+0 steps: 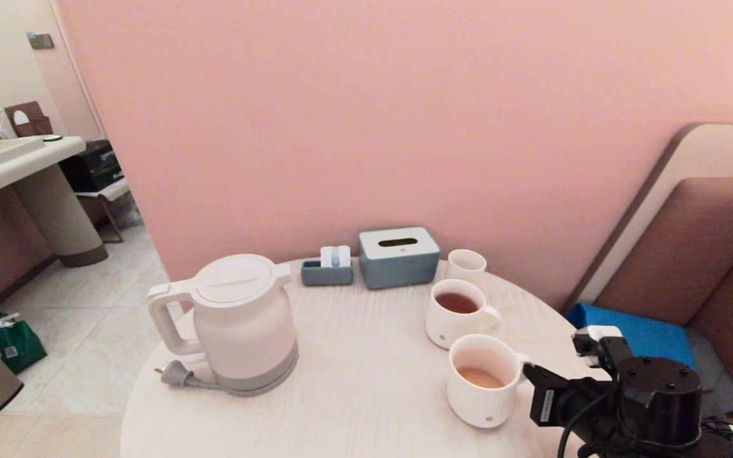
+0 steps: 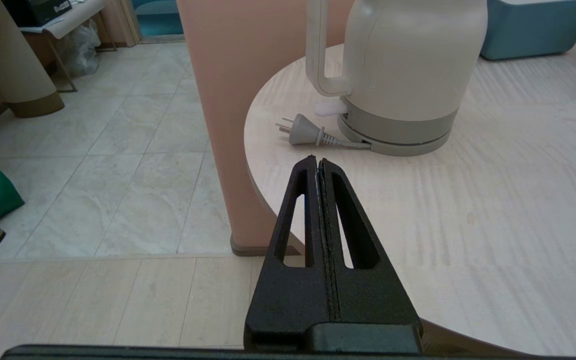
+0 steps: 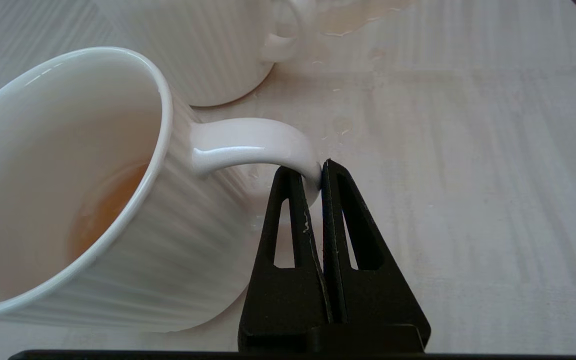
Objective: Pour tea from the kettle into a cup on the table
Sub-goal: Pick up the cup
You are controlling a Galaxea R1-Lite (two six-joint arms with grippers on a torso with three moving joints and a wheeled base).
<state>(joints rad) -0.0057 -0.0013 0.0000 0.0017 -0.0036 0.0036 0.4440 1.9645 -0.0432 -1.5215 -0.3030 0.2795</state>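
The white kettle (image 1: 242,321) stands upright on the left of the round pale-wood table (image 1: 354,394), lid shut, handle to the left, its grey plug (image 1: 175,374) lying beside it. The ribbed white cup (image 1: 482,381) with pale orange-brown tea (image 1: 480,378) in its bottom sits upright at the front right. My right gripper (image 1: 527,367) is shut on the cup's handle (image 3: 253,142), which is pinched between its fingertips (image 3: 315,172). My left gripper (image 2: 317,160) is shut and empty, at the table's near left edge short of the kettle (image 2: 408,65).
A like mug of dark red-brown tea (image 1: 459,313) stands just behind the cup, a small plain cup (image 1: 466,264) behind that. A grey tissue box (image 1: 398,256) and a small grey tray (image 1: 327,270) stand by the pink wall. Spilled drops (image 3: 348,20) wet the table near the mugs.
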